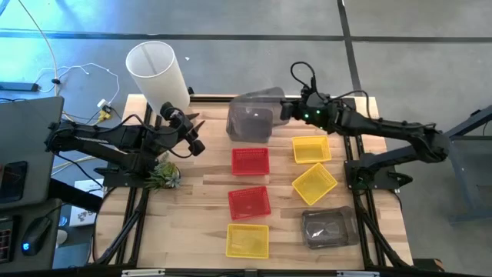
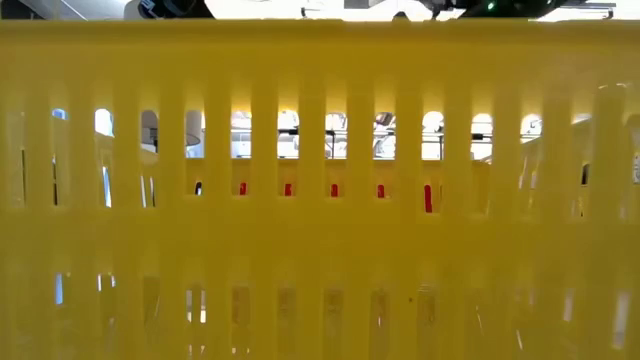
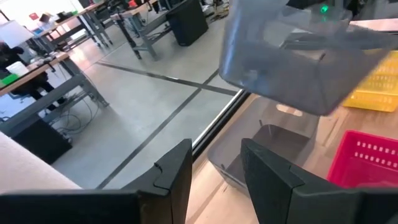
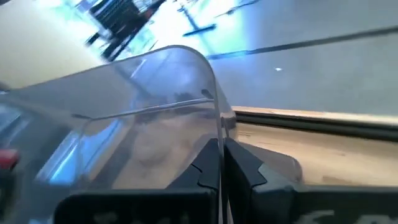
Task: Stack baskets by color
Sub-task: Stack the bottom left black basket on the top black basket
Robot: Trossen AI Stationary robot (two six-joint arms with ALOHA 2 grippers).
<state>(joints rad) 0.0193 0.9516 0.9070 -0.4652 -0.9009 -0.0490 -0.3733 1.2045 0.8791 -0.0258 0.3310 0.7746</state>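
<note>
Tabletop: light wood table (image 1: 192, 231) on a grey concrete floor, with baskets scattered over the right half.
Right gripper (image 1: 286, 110): clamped tight on the rim of a grey basket (image 1: 257, 102), carrying it tilted just above the far edge of the table. In its own wrist view the fingers (image 4: 208, 165) pinch the thin wall edge-on.
Why there: looks like it's lining up to drop that one into the second grey basket (image 1: 250, 123) sitting right under it on the table, so the greys nest.
Third grey basket (image 1: 329, 228): near the front right, well apart from the other two.
Reds: one red basket (image 1: 250, 161) mid-table, another red one (image 1: 249, 203) just in front of it. Not stacked yet.
Yellows: yellow basket (image 1: 311, 149) and a tilted yellow one (image 1: 314, 184) on the right, a third yellow (image 1: 247, 240) at the front edge; it fills the whole low view.
Left gripper (image 1: 197, 131): parked at the left by the white cylinder (image 1: 157, 71), fingers (image 3: 273, 180) apart, holding nothing.
Plant: small green plant (image 1: 163, 175) under the left arm, not part of this.
</note>
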